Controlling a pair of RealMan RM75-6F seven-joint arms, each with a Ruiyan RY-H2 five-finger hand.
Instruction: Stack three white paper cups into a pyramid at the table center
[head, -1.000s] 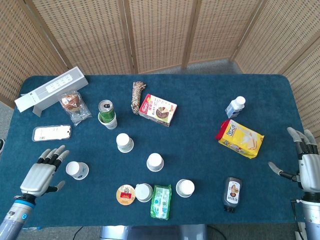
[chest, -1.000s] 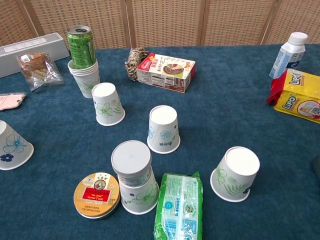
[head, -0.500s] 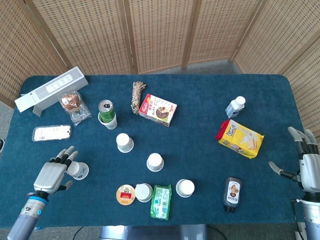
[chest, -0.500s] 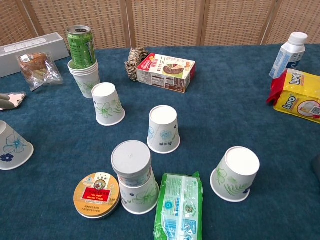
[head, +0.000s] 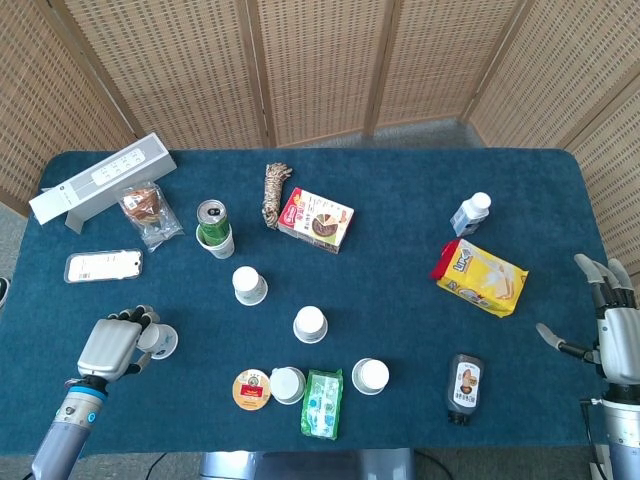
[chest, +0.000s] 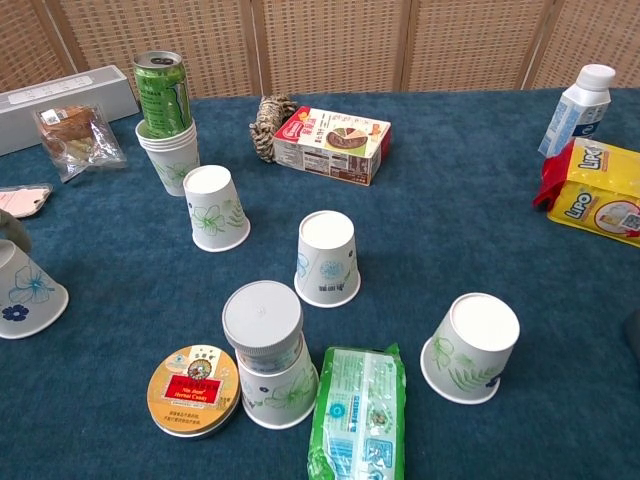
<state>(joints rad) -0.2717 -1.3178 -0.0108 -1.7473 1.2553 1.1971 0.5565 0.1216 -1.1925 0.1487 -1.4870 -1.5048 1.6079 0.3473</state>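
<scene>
A staged indoor test area, like a robotics lab rather than a home. A table (head: 400, 290) covered in dark blue felt-like cloth fills most of the frame. Behind it, along the top, woven wicker folding screens (head: 320, 60) close off the room. Scattered across the cloth are unrelated groceries and props: paper cups (chest: 327, 258), a green drink can (chest: 163, 92), a snack box (head: 316, 220), a yellow packet (head: 480, 277) at right and a long white box (head: 100, 178) at upper left.

green can (head: 211, 218), snack box (head: 316, 220), yellow bag (head: 480, 277), sauce bottle (head: 465, 385)
</scene>
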